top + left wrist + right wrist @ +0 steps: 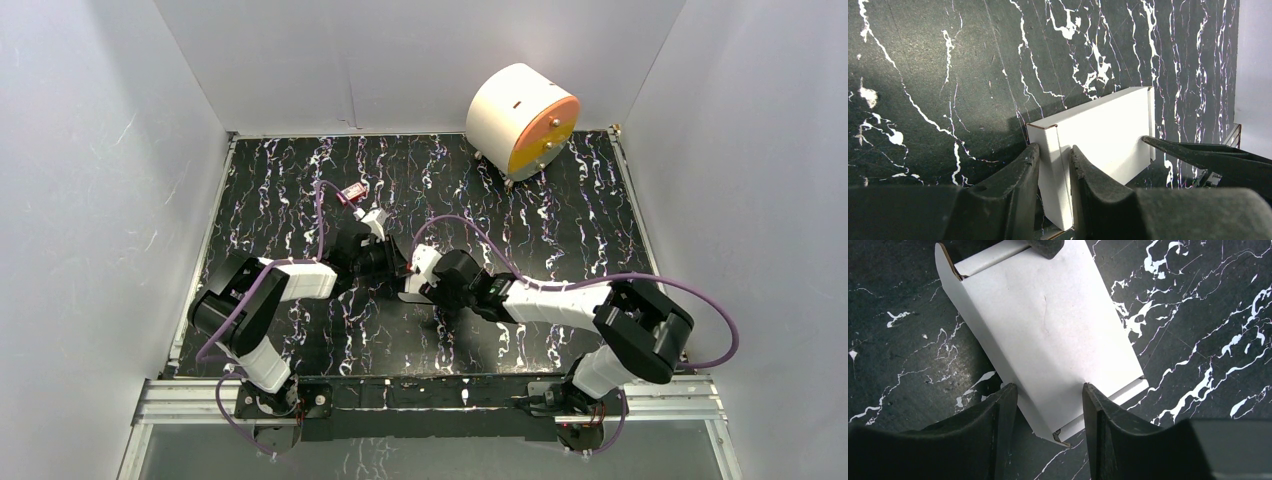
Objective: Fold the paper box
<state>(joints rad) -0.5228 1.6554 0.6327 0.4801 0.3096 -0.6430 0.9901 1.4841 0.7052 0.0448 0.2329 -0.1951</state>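
Observation:
The paper box (1103, 127) is a white, flat rectangular carton lying over the black marbled table. My left gripper (1054, 159) is shut on its narrow side wall at one end. The box (1048, 325) fills the upper middle of the right wrist view. There my right gripper (1047, 402) stands open, its fingers astride the near corner without pinching it. One right finger (1198, 154) touches the box's broad face. A left fingertip (1045, 246) shows at the box's far end. From above, both grippers (392, 262) (413, 283) meet at mid-table and hide most of the box.
A big white cylinder with an orange face (522, 120) stands at the back right. A tiny red item (352, 194) lies just behind the left arm. White walls enclose the table (560, 220) on three sides, and a metal rail (430, 398) runs along the near edge.

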